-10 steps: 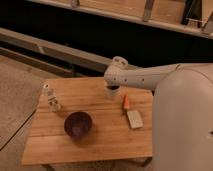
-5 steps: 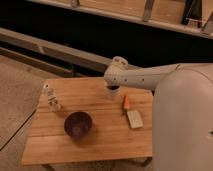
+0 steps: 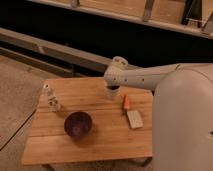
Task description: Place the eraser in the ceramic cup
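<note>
Nothing has moved: claw (image 3: 114, 86) hangs over the cup (image 3: 112, 95), its state cannot be told; eraser (image 3: 134, 118) lies apart on the desk (image 3: 95, 142), apparently not yet placed.

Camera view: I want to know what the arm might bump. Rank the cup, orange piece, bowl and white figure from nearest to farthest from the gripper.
The gripper hangs over the back of the table, right of middle.
1. cup: directly beneath it.
2. orange piece: just to the picture's right, slightly forward.
3. bowl: front left.
4. white figure: far left edge.
</note>
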